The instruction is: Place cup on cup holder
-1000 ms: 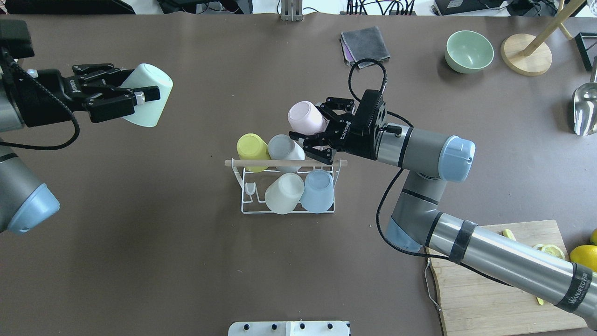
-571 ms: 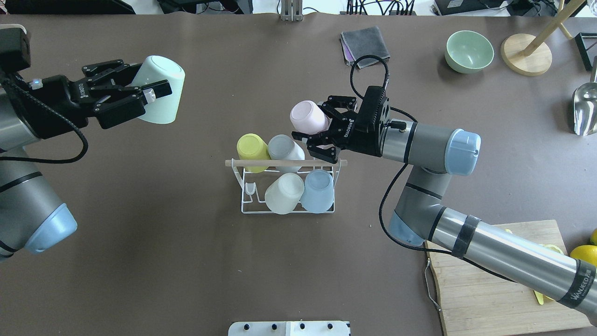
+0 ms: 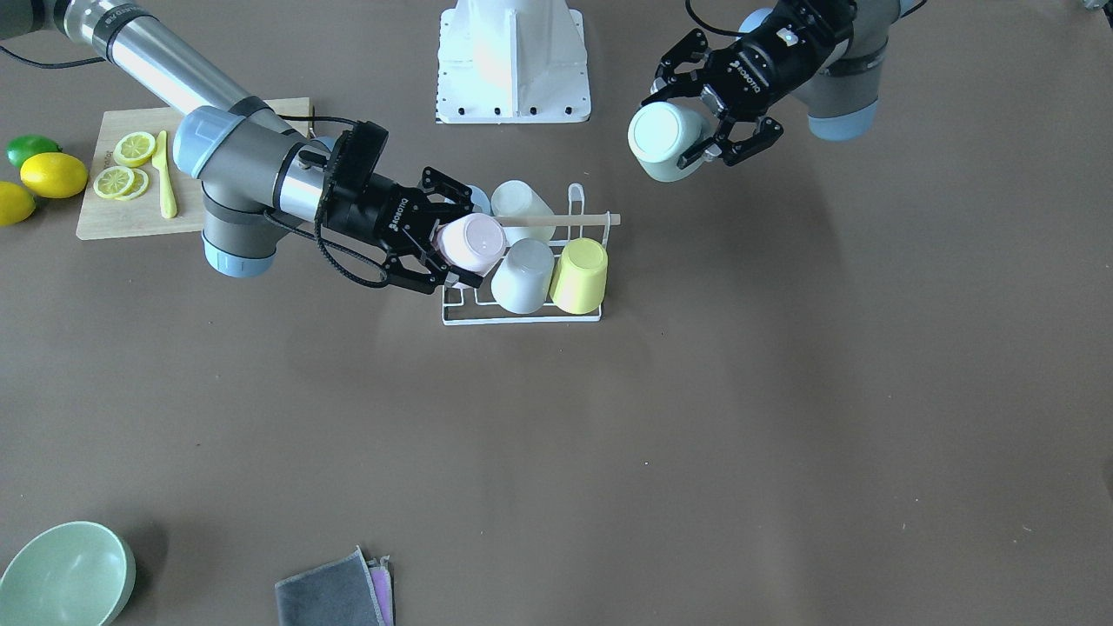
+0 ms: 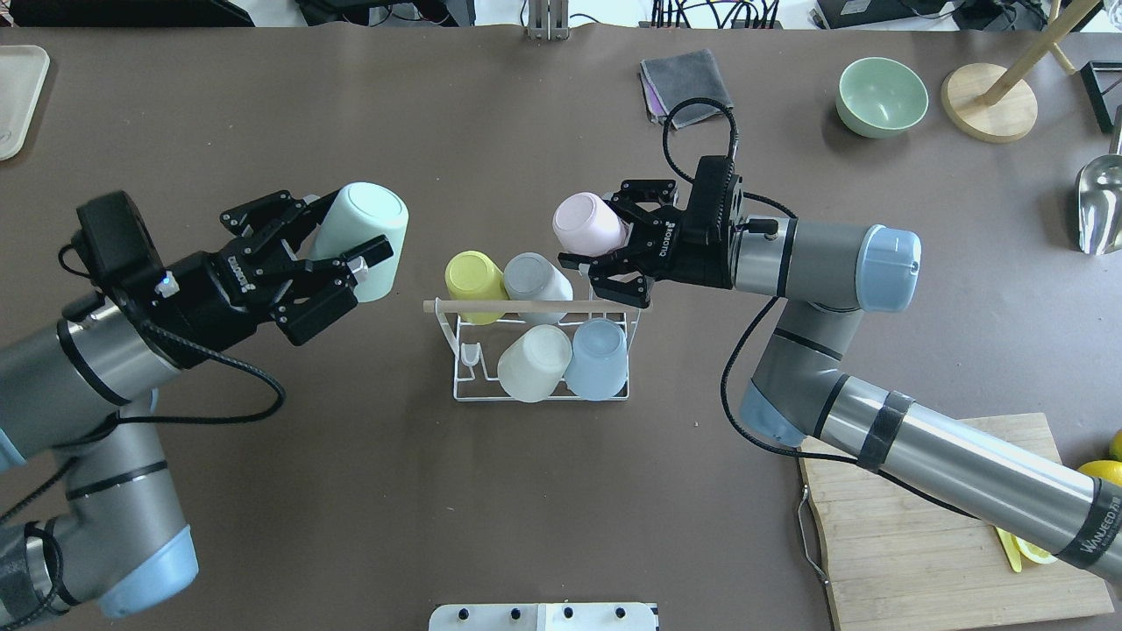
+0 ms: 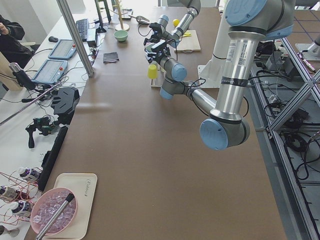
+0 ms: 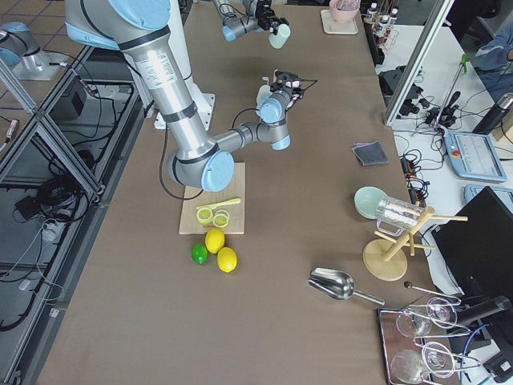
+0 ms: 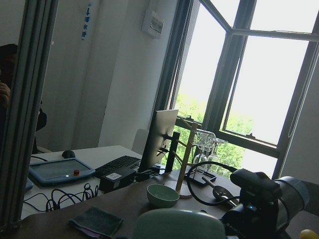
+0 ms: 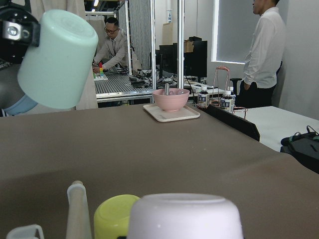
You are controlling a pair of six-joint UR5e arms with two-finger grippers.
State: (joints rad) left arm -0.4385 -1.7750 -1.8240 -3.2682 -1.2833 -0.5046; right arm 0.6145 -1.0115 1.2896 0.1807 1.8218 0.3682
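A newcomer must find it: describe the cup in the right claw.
Start at the white wire rack mid-table. At its far right corner the right claw grips a tilted cup. It alone is pink; the racked cups are yellow, grey, white and blue.

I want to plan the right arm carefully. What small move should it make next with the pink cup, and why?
Probably lower the right claw a little, so the pink cup settles on the far-row place beside the grey cup, which seems free. The cup hangs bottom-up above that end of the cup holder, not yet seated.
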